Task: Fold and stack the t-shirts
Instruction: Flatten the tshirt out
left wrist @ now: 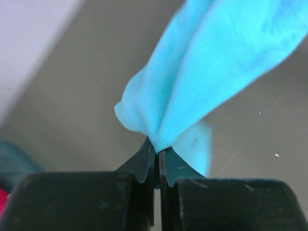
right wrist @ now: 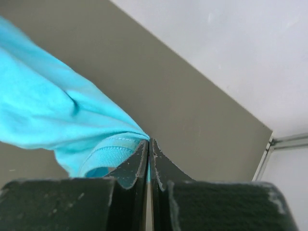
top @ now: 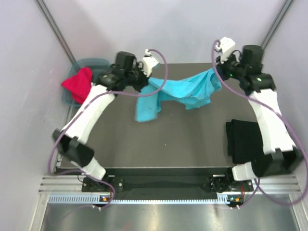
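Top: blue shirt (top: 185, 89) is strung between both arms over the far half of the bench (top: 183, 139), sagging mid-span. Left gripper (top: 147, 83) is clamped on its left end, right gripper (top: 216, 72) on its right end. One flap hangs below the left gripper; can't tell if it touches the bench. Black shirt (top: 245, 139) lies folded at the right edge, beside the right arm. Red shirt (top: 79, 84) is draped on a teal bin (top: 94, 63), far left.

Left wrist: jaws pinched tight on a bunch of blue cloth that runs up and right. Bench behind is blurred.

Right wrist: jaws closed on a ribbed edge of the blue shirt, cloth trailing off left. Bench and pale wall (right wrist: 216, 38) behind.
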{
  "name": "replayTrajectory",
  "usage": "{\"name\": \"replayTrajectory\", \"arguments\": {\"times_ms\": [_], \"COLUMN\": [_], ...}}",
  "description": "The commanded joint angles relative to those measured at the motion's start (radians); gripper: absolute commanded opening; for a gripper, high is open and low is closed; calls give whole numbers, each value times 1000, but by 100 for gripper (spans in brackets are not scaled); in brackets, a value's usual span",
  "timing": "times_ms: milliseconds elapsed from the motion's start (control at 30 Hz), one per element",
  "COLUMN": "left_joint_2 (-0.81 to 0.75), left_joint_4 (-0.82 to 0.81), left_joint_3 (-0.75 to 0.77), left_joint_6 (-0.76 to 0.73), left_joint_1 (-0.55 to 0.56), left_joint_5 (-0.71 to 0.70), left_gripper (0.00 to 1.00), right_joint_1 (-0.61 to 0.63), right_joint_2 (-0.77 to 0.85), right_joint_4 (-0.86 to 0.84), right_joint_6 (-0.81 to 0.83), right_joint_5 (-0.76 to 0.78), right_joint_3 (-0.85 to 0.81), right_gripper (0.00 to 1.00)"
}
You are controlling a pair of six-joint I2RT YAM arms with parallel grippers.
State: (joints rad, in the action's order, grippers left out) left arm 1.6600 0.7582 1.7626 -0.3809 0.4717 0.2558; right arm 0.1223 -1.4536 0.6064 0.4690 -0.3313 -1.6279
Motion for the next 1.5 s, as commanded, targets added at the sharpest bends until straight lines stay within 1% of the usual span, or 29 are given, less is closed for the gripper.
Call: {"name": "replayTrajectory", "arguments": {"times_ms": [0,33,100,133,167,200,267,333,400,433,467,500,533,567,600,633,700,733,800,867,900,933,967,1033,1067,1167,1267,1400,1467], "left_joint_2": [-167,-222,-308,-339,-368,-417,-439,-398,-292,-252,-203,-104,-50,10,138,203,370,410,434,374,284,233,139,71,43,44,84,130,150], "left_joint_4": [85,113,133,106,78,49,-46,-50,-43,-54,-98,-127,-164,-192,-215,-203,-131,-82,-14,-5,-5,-5,-19,-11,25,101,112,93,96], "left_joint_3": [-17,-17,-26,-41,-101,-138,-245,-268,-267,-265,-259,-252,-236,-180,-129,6,154,290,340,246,189,66,-4,-134,-158,-216,-236,-253,-265], "left_joint_6": [-148,-170,-190,-200,-211,-226,-279,-347,-371,-390,-395,-398,-394,-386,-378,-356,-314,-261,-215,-138,-145,-150,-147,-144,-145,-121,-49,94,125], "left_joint_1": [16,16,18,16,16,18,18,18,13,10,-7,-13,-19,-25,-25,-28,-28,-28,-42,-53,-53,-50,-48,-30,2,56,88,133,162], "left_joint_5": [3,7,26,26,26,22,4,-4,-32,-32,-27,-20,-23,-38,-88,-117,-203,-287,-299,-264,-212,-175,-79,-41,-53,-55,-64,-134,-147], "left_gripper": [0,1,2,5,6,7,7,8,10,13,18,20,22,24,28,32,44,47,51,51,51,51,51,51,51,47,45,41,41], "right_joint_1": [-12,-12,-12,-12,-10,-12,-10,-19,-24,-26,-26,-32,-44,-47,-55,-67,-76,-84,-84,-84,-84,-85,-84,-84,-84,-84,-84,-85,-85], "right_joint_2": [203,272,335,382,398,404,383,316,250,169,124,77,-17,-63,-156,-201,-284,-351,-395,-415,-419,-418,-416,-410,-412,-404,-401,-401,-404], "right_joint_4": [56,93,108,98,84,72,35,6,-17,-37,-45,-51,-66,-68,-72,-76,-69,-59,-56,-62,-62,-56,-57,-51,-50,-54,-60,-43,-36], "right_joint_6": [-73,-85,-113,-127,-139,-159,-171,-184,-188,-182,-176,-178,-179,-181,-184,-185,-193,-194,-185,-181,-179,-179,-182,-188,-190,-191,-193,-171,-159], "right_joint_5": [-129,-136,-152,-150,-141,-135,-115,-112,-118,-121,-112,-112,-115,-112,-107,-97,-81,-68,-55,-48,-49,-58,-66,-80,-86,-97,-101,-107,-109], "right_joint_3": [46,62,92,106,123,157,181,189,188,183,171,139,117,93,38,7,-85,-113,-151,-150,-142,-136,-116,-99,-89,-70,-56,-58,-62], "right_gripper": [0,0,0,0,0,0,0,0,0,0,0,0,0,0,0,0,0,0,0,0,0,0,0,0,0,0,0,0,0]}}
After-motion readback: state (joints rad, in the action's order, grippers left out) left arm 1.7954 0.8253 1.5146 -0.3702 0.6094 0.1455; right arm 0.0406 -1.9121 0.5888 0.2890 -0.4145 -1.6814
